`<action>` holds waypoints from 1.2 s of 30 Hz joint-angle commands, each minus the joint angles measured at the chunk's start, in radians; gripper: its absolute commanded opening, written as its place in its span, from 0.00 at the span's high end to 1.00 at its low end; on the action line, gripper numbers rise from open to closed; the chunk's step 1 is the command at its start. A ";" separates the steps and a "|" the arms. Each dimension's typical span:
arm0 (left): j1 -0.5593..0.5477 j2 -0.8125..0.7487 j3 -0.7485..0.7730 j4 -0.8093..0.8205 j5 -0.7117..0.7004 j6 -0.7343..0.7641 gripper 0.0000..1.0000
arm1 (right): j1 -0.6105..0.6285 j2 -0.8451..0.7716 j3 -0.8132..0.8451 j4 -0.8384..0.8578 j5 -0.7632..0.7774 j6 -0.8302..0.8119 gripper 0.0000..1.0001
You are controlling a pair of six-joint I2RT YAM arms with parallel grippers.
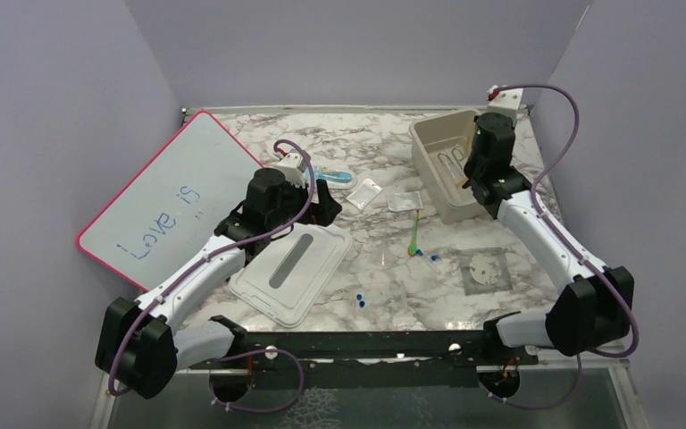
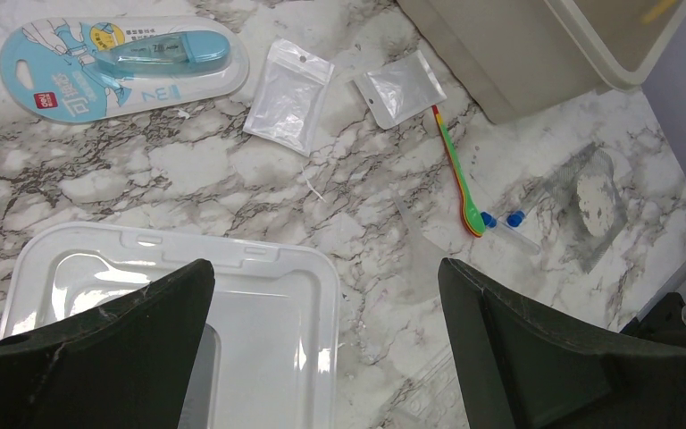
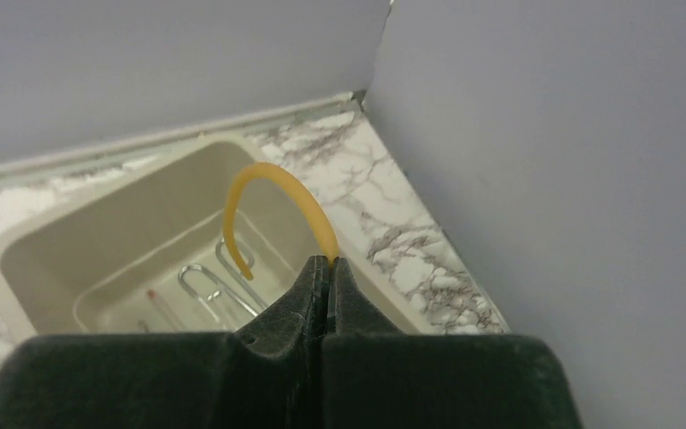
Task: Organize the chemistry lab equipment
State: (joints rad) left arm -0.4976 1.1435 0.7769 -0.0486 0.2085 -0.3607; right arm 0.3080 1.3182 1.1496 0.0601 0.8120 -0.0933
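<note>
Count: one amber tubing (image 3: 268,192), one metal forceps (image 3: 214,286), one green stick (image 2: 458,174), two clear bags (image 2: 288,94), four blue-capped pieces (image 1: 359,300) in two pairs, one beige bin (image 3: 45,259), one white lid (image 2: 277,295).

Marble-pattern table (image 1: 384,268), lavender walls, whiteboard (image 1: 170,197) at left wall.

Right end effector (image 3: 328,261) clamped tight on tubing end, above bin. Tubing arcs up, then down into bin, over forceps.

Left end effector (image 2: 323,277) spread wide, empty, above lid. Stick and bags on table beyond it.
</note>
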 commanded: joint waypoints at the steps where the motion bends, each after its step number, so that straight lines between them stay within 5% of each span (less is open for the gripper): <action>1: 0.002 -0.025 0.025 0.010 -0.012 0.003 0.01 | -0.020 0.072 -0.073 0.126 -0.134 0.044 0.99; 13: 0.002 -0.019 0.026 0.008 -0.015 0.007 0.01 | -0.084 0.290 -0.114 0.226 -0.263 0.023 0.98; 18: 0.002 -0.017 0.026 0.008 -0.017 0.009 0.01 | -0.086 0.289 -0.063 0.133 -0.275 0.070 0.75; 27: 0.002 -0.013 0.027 0.007 -0.015 0.007 0.01 | -0.085 0.202 0.069 -0.091 -0.275 0.127 0.63; 36: 0.002 -0.014 0.028 0.009 -0.011 0.004 0.01 | -0.084 0.100 0.164 -0.416 -0.743 0.241 0.61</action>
State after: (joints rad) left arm -0.4976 1.1427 0.7769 -0.0486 0.2085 -0.3599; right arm 0.2222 1.4765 1.2865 -0.1688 0.3641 0.0654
